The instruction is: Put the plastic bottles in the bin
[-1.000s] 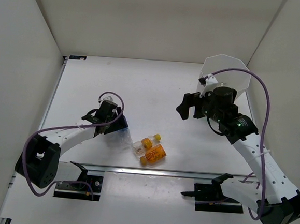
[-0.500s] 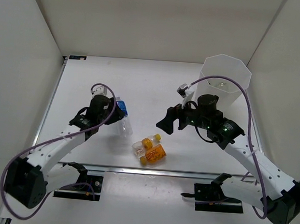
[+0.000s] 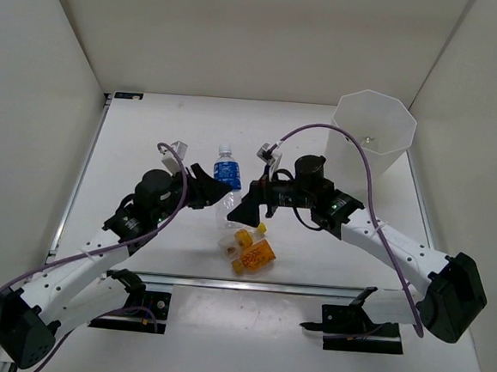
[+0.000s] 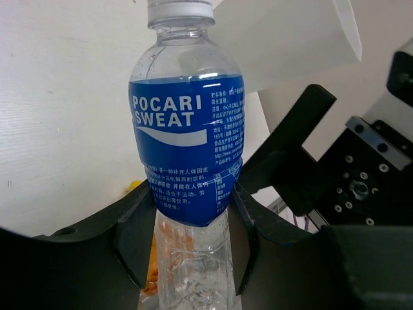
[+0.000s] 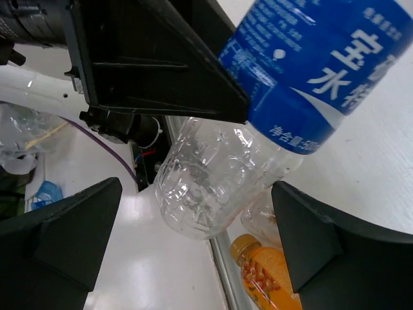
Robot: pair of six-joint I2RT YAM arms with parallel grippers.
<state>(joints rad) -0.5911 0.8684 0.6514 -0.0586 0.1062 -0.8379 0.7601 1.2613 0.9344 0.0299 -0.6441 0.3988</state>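
My left gripper [image 3: 211, 190] is shut on a clear bottle with a blue label [image 3: 225, 171] and holds it upright above the table. In the left wrist view the bottle [image 4: 187, 145] sits between both fingers [image 4: 138, 237]. My right gripper [image 3: 249, 212] is open and empty, close beside the bottle's lower body. In the right wrist view that bottle [image 5: 222, 177] hangs between my spread fingers [image 5: 319, 240]. An orange bottle [image 3: 257, 254] and a clear one [image 3: 228, 246] lie together on the table below. The white bin [image 3: 372, 135] stands at the back right.
White walls close in the table on the left, back and right. A metal rail [image 3: 309, 288] runs along the near edge in front of the arm bases. The two arms are close together over the table's middle.
My left gripper has lifted the blue-labelled bottle upright and carried it right, toward the middle. My right arm has swung left and down from the bin to just beside the bottle.
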